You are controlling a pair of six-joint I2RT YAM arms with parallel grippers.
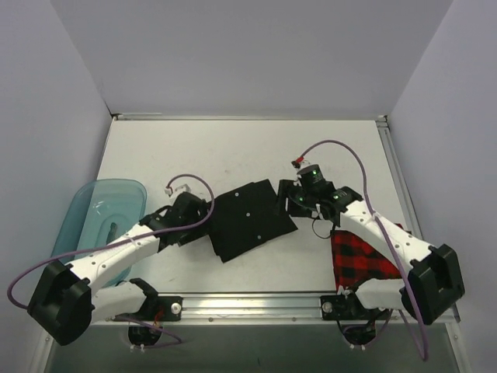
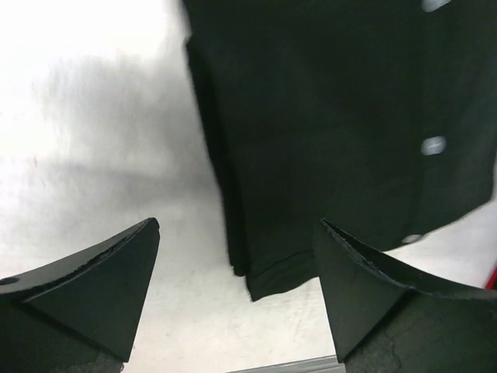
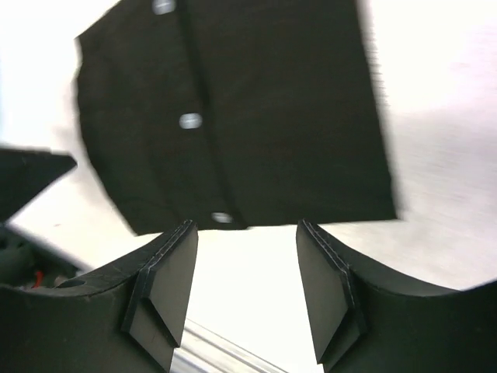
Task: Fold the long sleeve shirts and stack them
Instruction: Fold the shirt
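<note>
Spread wide, my left fingers (image 2: 101,287) and my half-open right fingers (image 3: 167,280) hold nothing above the folded black shirt (image 1: 248,217) lying mid-tabletop (image 1: 194,148), so I judge its fold finished and the red-and-black checked shirt (image 1: 365,256) by my right base next to fold and stack.

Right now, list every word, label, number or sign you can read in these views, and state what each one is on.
No readable text in any view.
black shirt: plain cloth, blank white buttons; no label shows.
checked shirt: pattern only.
blue tub: no marking visible.
Small tags on the arm cables: too small to read.
</note>
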